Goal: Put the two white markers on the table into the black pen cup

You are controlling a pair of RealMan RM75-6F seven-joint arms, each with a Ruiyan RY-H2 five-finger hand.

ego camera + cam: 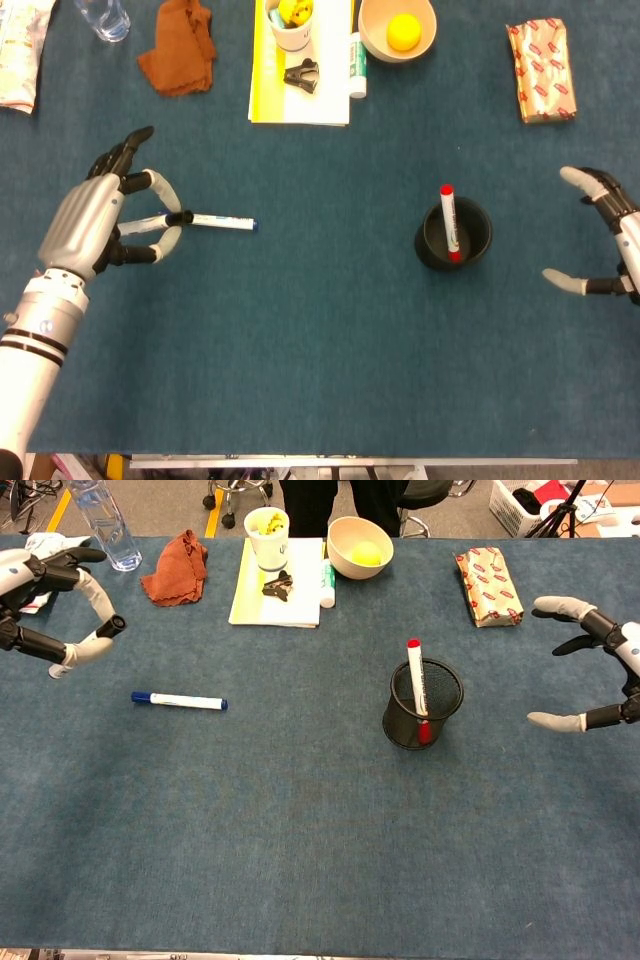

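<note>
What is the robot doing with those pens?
It is putting white markers into the black pen cup. The red-capped marker already stands in the cup. The blue-capped marker lies flat on the table. The left hand is raised above it, fingers closed, holding a black-capped marker. The right hand is open too, off to the cup's right.
</note>
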